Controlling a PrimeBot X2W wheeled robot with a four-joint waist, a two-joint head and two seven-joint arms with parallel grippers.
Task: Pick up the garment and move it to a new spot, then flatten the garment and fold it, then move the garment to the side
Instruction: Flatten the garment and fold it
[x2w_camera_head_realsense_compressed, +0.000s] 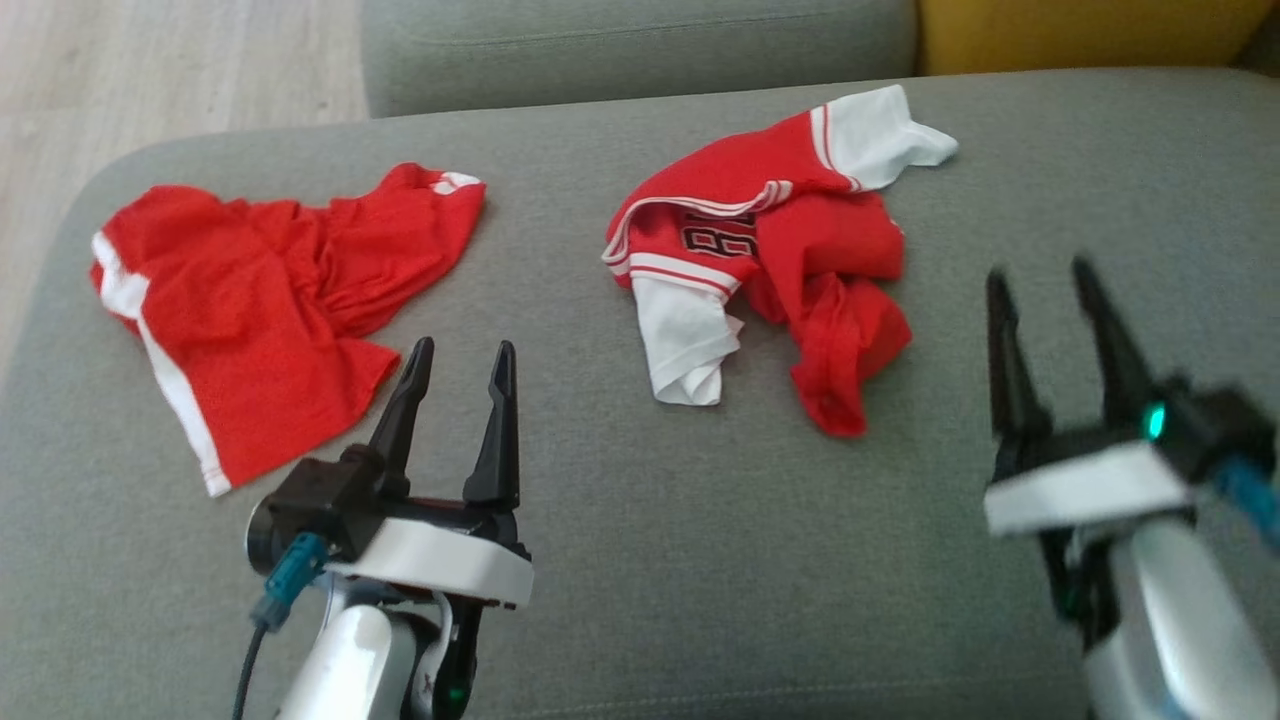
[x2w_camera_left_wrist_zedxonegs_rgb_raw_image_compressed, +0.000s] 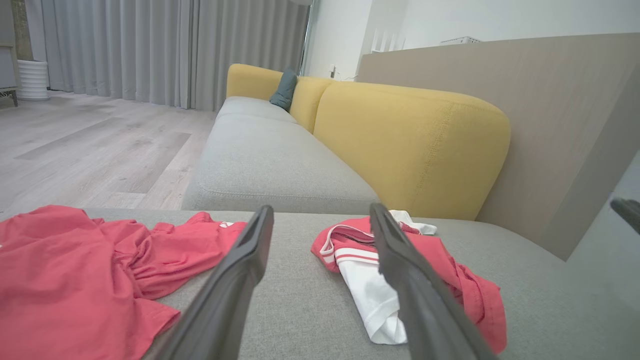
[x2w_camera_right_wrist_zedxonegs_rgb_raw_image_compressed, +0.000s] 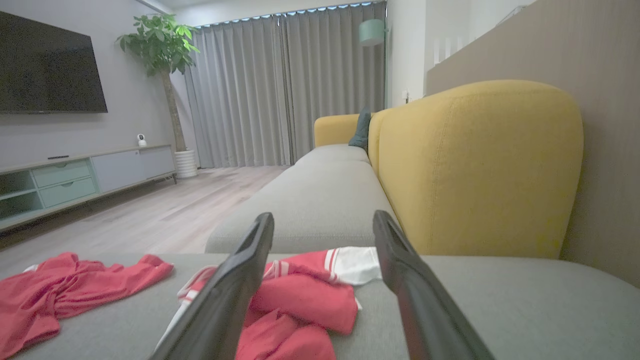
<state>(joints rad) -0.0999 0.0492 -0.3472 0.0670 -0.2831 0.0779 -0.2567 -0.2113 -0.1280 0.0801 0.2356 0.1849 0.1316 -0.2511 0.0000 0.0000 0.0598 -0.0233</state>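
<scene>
Two crumpled garments lie on the grey sofa seat (x2w_camera_head_realsense_compressed: 700, 560). A red and white jersey (x2w_camera_head_realsense_compressed: 800, 250) with a dark number print sits mid-seat, its white sleeves sticking out. Red shorts (x2w_camera_head_realsense_compressed: 260, 290) with white side stripes lie to the left. My left gripper (x2w_camera_head_realsense_compressed: 465, 347) hovers open just right of the shorts' lower edge, holding nothing. Open and blurred, my right gripper (x2w_camera_head_realsense_compressed: 1038, 270) stands to the right of the jersey, apart from it. In the left wrist view the left gripper (x2w_camera_left_wrist_zedxonegs_rgb_raw_image_compressed: 321, 209) looks between shorts (x2w_camera_left_wrist_zedxonegs_rgb_raw_image_compressed: 75, 265) and jersey (x2w_camera_left_wrist_zedxonegs_rgb_raw_image_compressed: 350, 240). The right gripper (x2w_camera_right_wrist_zedxonegs_rgb_raw_image_compressed: 322, 216) faces the jersey (x2w_camera_right_wrist_zedxonegs_rgb_raw_image_compressed: 305, 295).
A second grey seat cushion (x2w_camera_head_realsense_compressed: 640, 50) adjoins at the back, with the yellow backrest (x2w_camera_head_realsense_compressed: 1080, 35) at the far right. Wooden floor (x2w_camera_head_realsense_compressed: 150, 70) lies beyond the seat's left edge. A TV cabinet (x2w_camera_right_wrist_zedxonegs_rgb_raw_image_compressed: 75, 180) and a potted plant (x2w_camera_right_wrist_zedxonegs_rgb_raw_image_compressed: 160, 45) stand across the room.
</scene>
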